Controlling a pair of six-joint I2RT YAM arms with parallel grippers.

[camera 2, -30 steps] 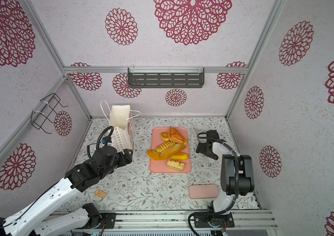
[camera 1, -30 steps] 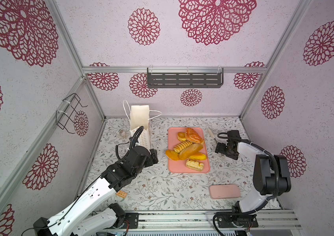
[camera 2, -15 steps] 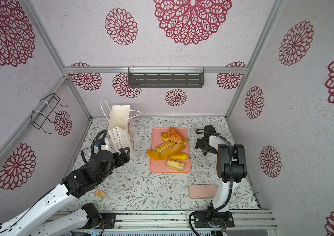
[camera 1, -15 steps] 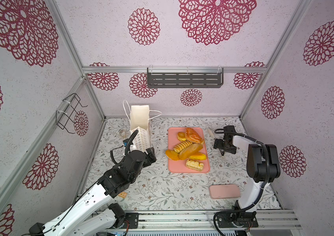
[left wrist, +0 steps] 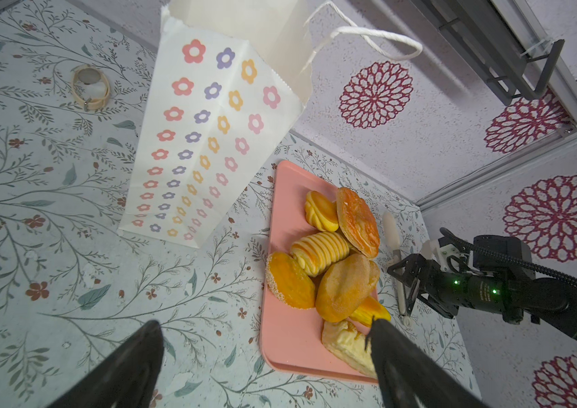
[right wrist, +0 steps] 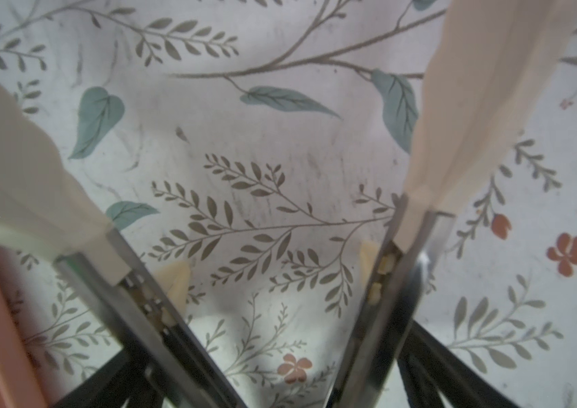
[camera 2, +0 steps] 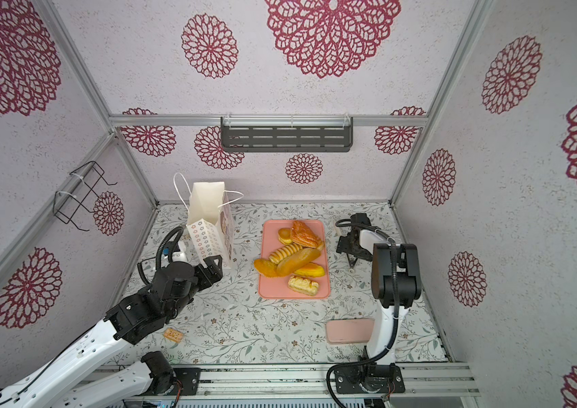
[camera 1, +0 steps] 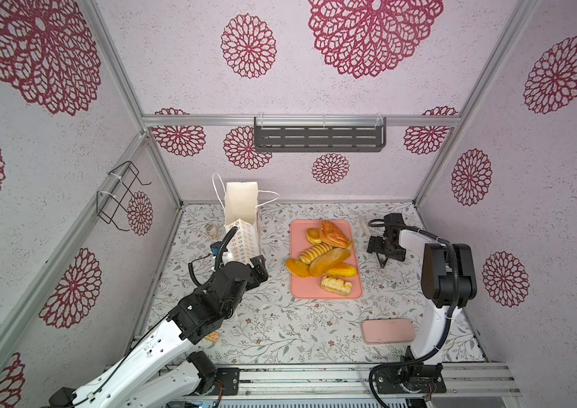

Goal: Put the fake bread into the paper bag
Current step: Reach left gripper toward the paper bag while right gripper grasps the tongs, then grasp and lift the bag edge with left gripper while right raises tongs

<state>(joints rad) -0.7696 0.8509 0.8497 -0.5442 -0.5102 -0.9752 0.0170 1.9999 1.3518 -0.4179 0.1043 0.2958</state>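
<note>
The left pincer [camera 1: 259, 268], wide and empty, hangs still beside the paper bag [camera 1: 243, 240]. The right pincer [camera 1: 382, 252] straddles tongs [right wrist: 407, 282]; grip unclear. The fake bread [camera 1: 326, 261] all waits on the pink tray [camera 1: 326, 295], nothing bagged.

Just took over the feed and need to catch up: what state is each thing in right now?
Bag: upright, mouth open, no bread seen inside.
Bread: all piled on the tray, none gripped.
Tray: flat on the table, loaded.
Left gripper: open, empty, high beside the bag.
Right gripper: open, low over the table beside the tray; holds nothing.
Pink case: closed, lying flat.
</note>
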